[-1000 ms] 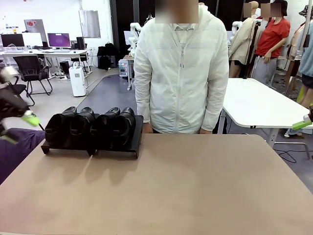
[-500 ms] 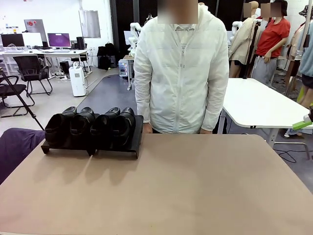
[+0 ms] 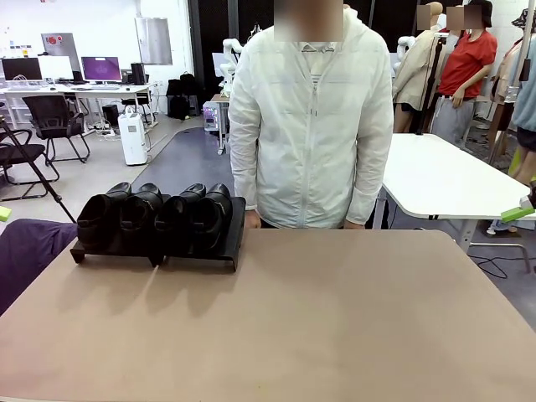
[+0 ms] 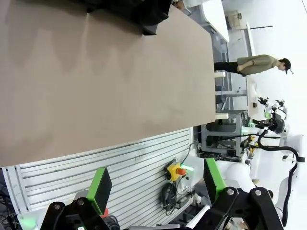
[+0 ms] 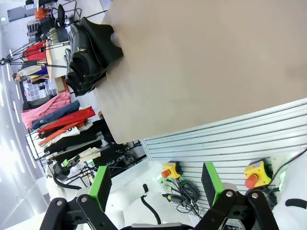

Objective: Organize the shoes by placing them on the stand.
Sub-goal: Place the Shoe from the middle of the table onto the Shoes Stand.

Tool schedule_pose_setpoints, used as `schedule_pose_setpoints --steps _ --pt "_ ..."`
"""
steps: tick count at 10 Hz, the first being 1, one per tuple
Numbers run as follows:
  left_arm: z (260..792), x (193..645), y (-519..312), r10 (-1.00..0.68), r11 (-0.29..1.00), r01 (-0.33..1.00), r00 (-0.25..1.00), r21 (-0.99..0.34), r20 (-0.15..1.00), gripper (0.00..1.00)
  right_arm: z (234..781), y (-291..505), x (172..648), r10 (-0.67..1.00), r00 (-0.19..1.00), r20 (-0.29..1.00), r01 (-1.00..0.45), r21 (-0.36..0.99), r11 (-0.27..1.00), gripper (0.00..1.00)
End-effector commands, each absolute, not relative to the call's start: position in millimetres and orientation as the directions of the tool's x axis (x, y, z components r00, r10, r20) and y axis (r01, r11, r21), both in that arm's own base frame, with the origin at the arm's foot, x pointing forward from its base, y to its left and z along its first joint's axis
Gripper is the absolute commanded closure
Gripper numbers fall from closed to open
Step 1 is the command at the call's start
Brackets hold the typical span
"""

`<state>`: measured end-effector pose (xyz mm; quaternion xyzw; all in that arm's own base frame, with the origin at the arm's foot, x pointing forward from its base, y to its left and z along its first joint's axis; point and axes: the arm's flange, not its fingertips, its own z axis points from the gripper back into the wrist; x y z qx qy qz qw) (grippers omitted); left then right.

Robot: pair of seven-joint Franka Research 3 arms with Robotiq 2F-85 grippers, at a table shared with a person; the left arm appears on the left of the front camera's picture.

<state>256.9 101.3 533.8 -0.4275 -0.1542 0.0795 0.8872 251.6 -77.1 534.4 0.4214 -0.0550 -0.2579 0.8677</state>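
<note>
- You see four black shoes (image 3: 157,219) in a row on the stand (image 3: 219,251), packed side by side and touching, toes away from you.
- The stand sits on the far left part of the tan table (image 3: 318,318), close to the far edge. Its two sections adjoin, and each one carries a pair of shoes.
- A person in a white zipped jacket (image 3: 308,126) stands at the far side of the table, just right of the stand, arms hanging down, hands at the table's far edge.
- In your left wrist view, the left pincer (image 4: 156,184) is spread wide and holds nothing; its green pads (image 4: 100,188) stand well apart. It hangs off the table, over the slatted metal panel (image 4: 120,167) at the robot's side, where a yellow box with a red button (image 4: 176,171) sits.
- In that same view, a dark corner of the stand (image 4: 148,17) shows at the top edge, well away from the pincer.
- In your right wrist view, the right pincer (image 5: 156,184) is also spread wide and empty, its green pads (image 5: 211,186) far apart. It too hangs off the table's near edge, above the slatted panel and two red-button boxes (image 5: 254,176).
- There, the shoes (image 5: 88,52) appear at the upper left, at the table's far corner, well apart from the pincer.
- In the front view, a green pad tip (image 3: 517,213) shows at the right edge, clear of the table.
</note>
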Motion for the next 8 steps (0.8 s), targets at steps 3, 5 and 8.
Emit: schedule_pose_setpoints --steps 3,5,8 --pt "532.2 256.1 106.6 0.275 0.606 -0.001 0.939 -0.796 0.208 0.00 536.0 -77.5 253.5 -0.480 0.871 -0.106 0.371 0.782 0.500 0.00" --pt "532.2 256.1 106.6 0.275 0.606 -0.001 0.939 -0.796 0.208 0.00 536.0 -77.5 253.5 -0.480 0.871 -0.106 0.371 0.782 0.500 0.00" --pt "532.2 256.1 106.6 0.275 0.606 -0.001 0.939 -0.796 0.208 0.00 536.0 -77.5 253.5 -0.480 0.871 -0.106 0.371 0.782 0.500 0.00"
